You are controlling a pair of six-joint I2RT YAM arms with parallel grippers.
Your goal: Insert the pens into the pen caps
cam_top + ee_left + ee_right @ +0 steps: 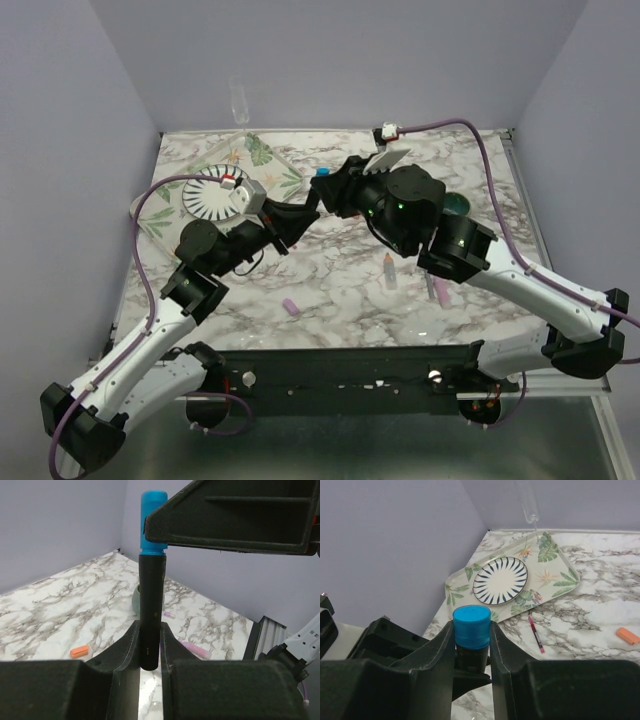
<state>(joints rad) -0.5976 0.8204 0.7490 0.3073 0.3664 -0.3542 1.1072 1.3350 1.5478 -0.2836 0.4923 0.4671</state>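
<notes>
My left gripper (303, 207) (149, 632) is shut on the lower body of a black marker (151, 605) and holds it above the table's middle. A blue cap (153, 522) (471, 624) (322, 172) sits on the marker's far end. My right gripper (338, 186) (471, 636) is shut on that cap. A pale grey marker with an orange tip (389, 270) and a pink-purple marker (437, 288) (196, 649) lie on the table. A light purple cap (291, 306) lies at the front. An orange cap (79, 651) (627, 635) and a thin red pen (536, 634) lie loose.
A floral tray (270, 160) (560, 575) at the back left holds a striped plate (215, 195) (501, 580). A clear glass (238, 100) (527, 500) stands behind it. A teal-green mug (457, 205) (135, 600) stands at the right, by my right arm.
</notes>
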